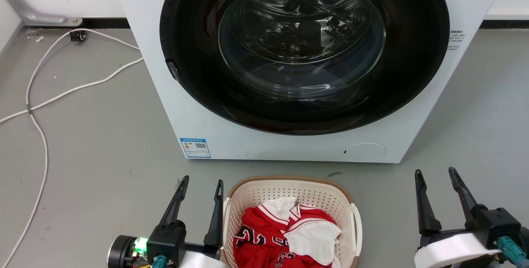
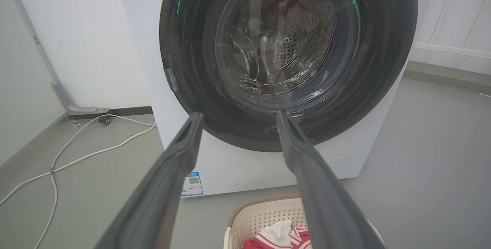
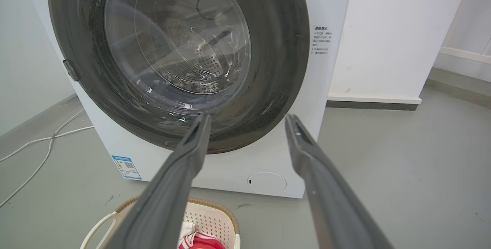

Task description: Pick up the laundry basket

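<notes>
The laundry basket (image 1: 264,191), cream perforated plastic with a brown woven-look rim and white side handles, stands on the grey floor at the bottom middle of the head view, with red and white clothing (image 1: 285,235) inside. My left gripper (image 1: 201,184) is open just left of the basket, its inner finger close to the left handle. Well off to the basket's right, apart from it, my right gripper (image 1: 436,174) is open too. The basket's rim (image 2: 264,203) shows low between the fingers in the left wrist view (image 2: 238,116), and the basket (image 3: 209,212) sits lower left in the right wrist view (image 3: 247,117).
A white washing machine (image 1: 231,136) with its dark round glass door (image 1: 303,49) shut stands right behind the basket. White cables (image 1: 39,107) trail over the floor at the left. Grey floor (image 1: 467,119) lies to the machine's right, and white walls stand behind.
</notes>
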Motion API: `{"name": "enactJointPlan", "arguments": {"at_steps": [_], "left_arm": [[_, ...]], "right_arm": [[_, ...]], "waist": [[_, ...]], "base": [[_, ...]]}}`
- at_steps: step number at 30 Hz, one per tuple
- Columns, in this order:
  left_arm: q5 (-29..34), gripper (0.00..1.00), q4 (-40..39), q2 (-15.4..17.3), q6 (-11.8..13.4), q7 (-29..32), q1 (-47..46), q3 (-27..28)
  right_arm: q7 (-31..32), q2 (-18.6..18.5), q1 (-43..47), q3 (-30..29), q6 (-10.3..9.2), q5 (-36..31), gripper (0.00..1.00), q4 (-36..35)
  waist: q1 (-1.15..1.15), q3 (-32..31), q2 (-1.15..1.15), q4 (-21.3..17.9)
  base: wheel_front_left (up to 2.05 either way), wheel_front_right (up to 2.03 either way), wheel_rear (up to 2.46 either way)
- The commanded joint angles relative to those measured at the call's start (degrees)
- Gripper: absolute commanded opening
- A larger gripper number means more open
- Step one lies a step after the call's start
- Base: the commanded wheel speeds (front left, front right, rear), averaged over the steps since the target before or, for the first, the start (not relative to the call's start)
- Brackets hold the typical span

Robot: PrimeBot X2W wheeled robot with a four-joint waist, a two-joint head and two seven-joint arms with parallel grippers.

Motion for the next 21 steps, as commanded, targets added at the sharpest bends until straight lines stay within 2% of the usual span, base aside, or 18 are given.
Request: {"name": "enactJointPlan", "arguments": {"at_steps": [1,8,13,21], "left_arm": [[-0.14,1.00,0.09,-0.09,-0.05,-0.41,0.32,0.20],[-0.87,1.00,0.72,-0.11,-0.12,-0.36,-0.09,0.07],[-0.89,1.00,1.69,-0.10,-0.55,-0.36,-1.70,0.59],[-0.47,1.00,5.47,-0.10,-2.96,-0.30,-6.00,2.09]], "right_arm": [[-0.13,0.01,-0.22,-0.03,-0.04,-0.01,1.00,0.10],[-0.12,0.01,-1.17,-0.36,-0.04,0.26,1.00,0.65],[-0.12,0.01,-2.85,-0.27,-0.04,0.03,1.00,1.82],[-0.12,0.01,-6.67,-0.07,-0.04,-0.54,1.00,4.06]], "waist": [[0.00,0.07,0.00,0.00],[0.00,1.57,0.00,-0.39],[0.00,4.97,0.00,-1.23],[0.00,12.48,0.00,-2.23]], "base": [[0.00,0.00,0.00],[0.00,0.00,0.00],[0.00,0.00,0.00],[0.00,0.00,0.00]]}}
